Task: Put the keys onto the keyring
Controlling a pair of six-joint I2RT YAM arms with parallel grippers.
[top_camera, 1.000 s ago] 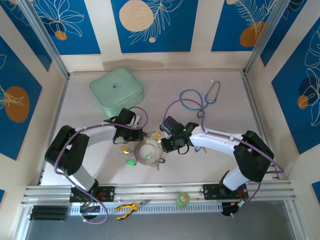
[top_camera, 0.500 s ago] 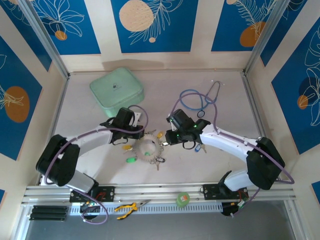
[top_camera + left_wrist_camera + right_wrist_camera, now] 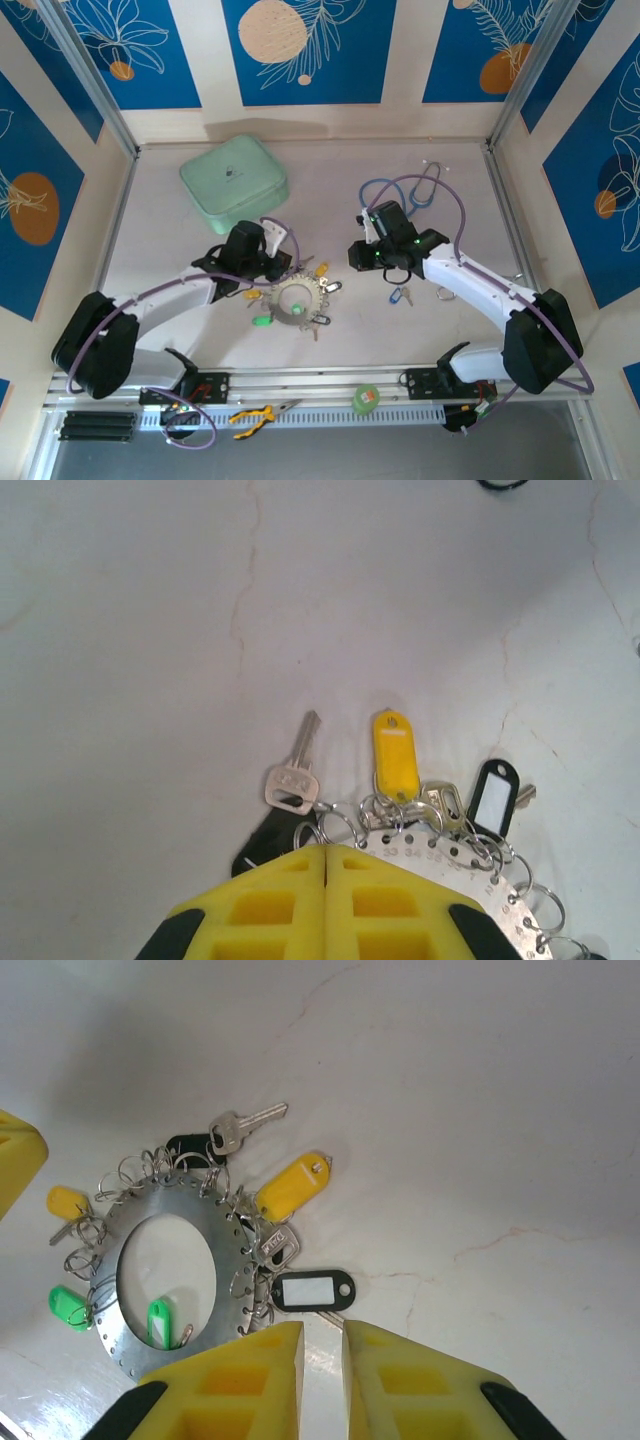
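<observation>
The keyring (image 3: 279, 300) lies flat on the surface (image 3: 330, 190) between the two arms, with most of the keys (image 3: 240, 1128) already fanned around its notched rim. One blue-tagged key (image 3: 400, 296) lies loose, apart from the ring, and the coming move probably turns on it. In the overhead view it sits to the right of the ring, under the right forearm, on the side of the right tool (image 3: 357, 256) toward the arm bases. That makes the right arm clearly the nearer one. The key is small there, but its blue tag lies to the left and its blade to the right. In the right wrist view the right tool (image 3: 322, 1345) hangs above the surface with its yellow fingers a narrow slot apart and nothing between them. The keyring (image 3: 175, 1195) lies ahead and to its left, and a black-tagged key (image 3: 312, 1290) is just in front of the fingertips. The left tool (image 3: 278, 268) is at the ring's far edge. In its own wrist view the left tool (image 3: 325, 865) has its fingers pressed together with no gap. The keyring (image 3: 440, 858) runs under their tips, so it looks set to steady the ring, though whether the rim is pinched I cannot tell. A yellow-tagged key (image 3: 395, 755) points away from it.
</observation>
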